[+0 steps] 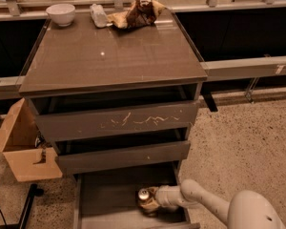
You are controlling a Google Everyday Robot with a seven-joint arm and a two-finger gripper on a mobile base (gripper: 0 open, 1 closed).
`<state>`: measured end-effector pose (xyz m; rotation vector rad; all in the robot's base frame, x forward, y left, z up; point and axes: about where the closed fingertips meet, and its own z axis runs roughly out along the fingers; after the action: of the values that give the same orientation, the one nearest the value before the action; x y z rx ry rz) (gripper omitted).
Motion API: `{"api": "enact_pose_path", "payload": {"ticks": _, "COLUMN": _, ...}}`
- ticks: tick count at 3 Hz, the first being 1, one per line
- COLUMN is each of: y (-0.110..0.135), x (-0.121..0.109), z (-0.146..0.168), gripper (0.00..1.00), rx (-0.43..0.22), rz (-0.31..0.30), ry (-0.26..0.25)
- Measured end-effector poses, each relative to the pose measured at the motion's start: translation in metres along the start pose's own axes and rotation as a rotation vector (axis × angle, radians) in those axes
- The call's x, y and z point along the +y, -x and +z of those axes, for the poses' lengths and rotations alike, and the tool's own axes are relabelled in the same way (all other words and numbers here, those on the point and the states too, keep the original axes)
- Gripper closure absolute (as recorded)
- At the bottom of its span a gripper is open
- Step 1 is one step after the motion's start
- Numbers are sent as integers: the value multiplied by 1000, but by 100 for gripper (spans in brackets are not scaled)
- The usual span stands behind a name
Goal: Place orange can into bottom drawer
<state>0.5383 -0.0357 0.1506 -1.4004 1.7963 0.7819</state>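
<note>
Speckled floor [243,142] around a grey-brown cabinet [109,56]. Far left, cardboard box [24,151]. On top, white bowl [60,13], then crumpled snack bag [138,12]. Lowest down, bottom drawer [109,197] pulled open. Inside, toward its right wall, orange can [143,194] upright, hand [148,203] releasing it from the right.

A single camera looks from high in front of the grey-brown three-drawer cabinet [109,61], tilted steeply down and facing its drawer fronts, near enough that the cabinet fills most of the frame. The flat top's far edge, with a small white bowl [61,13] at its far-left corner, lies near the frame's top. The pulled-out deep grey-brown bottom drawer [109,199] sits at the frame's lower edge. The white robot arm [205,205] enters from the lower right, its gripper [150,202] inside that drawer near the right wall, releasing the small silver-topped orange can [143,193]
</note>
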Motion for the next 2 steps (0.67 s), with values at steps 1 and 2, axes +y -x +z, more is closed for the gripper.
{"api": "enact_pose_path", "payload": {"ticks": 1, "y": 1, "x": 0, "z": 0, "gripper": 57, "rx": 0, "rz": 0, "ry": 0}}
{"api": "enact_pose_path", "payload": {"ticks": 2, "y": 1, "x": 0, "z": 0, "gripper": 36, "rx": 0, "rz": 0, "ry": 0}}
